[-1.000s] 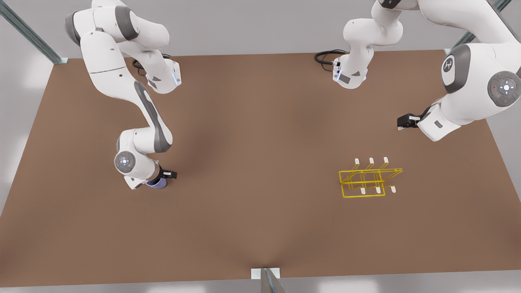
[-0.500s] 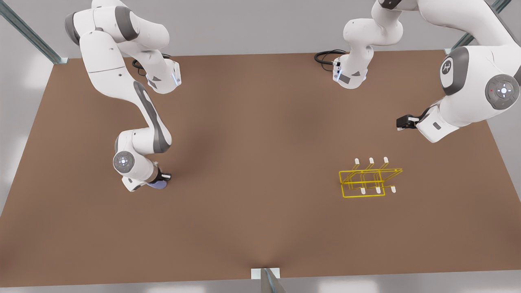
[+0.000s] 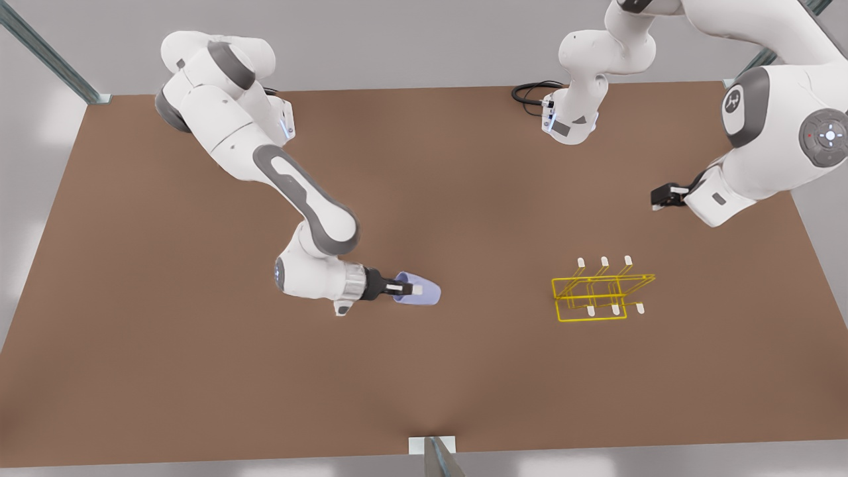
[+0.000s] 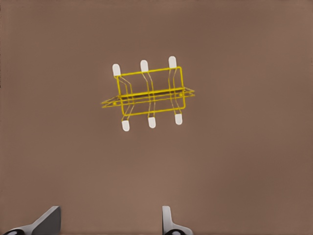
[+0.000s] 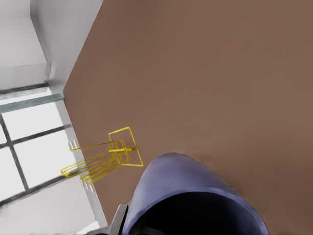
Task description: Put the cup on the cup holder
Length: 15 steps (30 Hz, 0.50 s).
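No readable text, label, brand or number appears on anything in these views.

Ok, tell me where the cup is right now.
The cup is shut in the right gripper, lying sideways above the table's middle in the front view, left of the cup holder.

Right pincer (image 3: 405, 289) clamped, wrist horizontal; left pincer (image 3: 657, 201) apparently spread, waiting.

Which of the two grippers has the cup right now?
The right gripper, at the front view's left: jaws shut on the cup. The left gripper, above the cup holder, waits with open, empty jaws.
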Each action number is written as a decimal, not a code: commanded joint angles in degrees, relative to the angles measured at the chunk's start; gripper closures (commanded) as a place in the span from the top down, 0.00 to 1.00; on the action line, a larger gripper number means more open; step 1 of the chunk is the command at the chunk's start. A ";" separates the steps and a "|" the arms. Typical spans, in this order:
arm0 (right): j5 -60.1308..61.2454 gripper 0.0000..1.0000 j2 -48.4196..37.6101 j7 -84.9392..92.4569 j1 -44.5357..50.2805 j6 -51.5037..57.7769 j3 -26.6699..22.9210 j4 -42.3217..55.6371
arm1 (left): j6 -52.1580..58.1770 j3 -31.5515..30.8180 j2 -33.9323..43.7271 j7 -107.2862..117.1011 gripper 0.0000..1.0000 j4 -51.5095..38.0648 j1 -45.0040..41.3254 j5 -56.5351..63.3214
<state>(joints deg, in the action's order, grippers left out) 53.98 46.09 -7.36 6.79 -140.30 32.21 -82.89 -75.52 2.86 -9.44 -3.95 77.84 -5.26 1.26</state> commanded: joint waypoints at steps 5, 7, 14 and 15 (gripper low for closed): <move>16.16 0.21 18.59 14.31 10.69 -10.52 5.50 23.20 | -2.70 -0.31 0.38 -0.26 1.00 1.18 -0.01 0.85; 15.72 0.21 22.72 13.08 15.44 -10.70 4.53 30.06 | -3.14 -0.31 0.65 0.17 1.00 1.53 -0.01 0.85; 15.63 0.21 30.02 16.86 22.39 -10.35 0.58 33.67 | -3.23 -0.31 1.26 0.26 1.00 2.49 -0.10 0.85; 15.63 0.21 30.37 16.86 22.39 -10.35 0.49 33.58 | -3.23 -0.22 1.26 0.26 1.00 2.49 -0.10 0.85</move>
<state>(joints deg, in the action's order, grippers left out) 69.60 76.10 1.61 29.03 -149.72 32.83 -49.33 -78.45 2.59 -8.22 -3.86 80.41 -5.39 2.07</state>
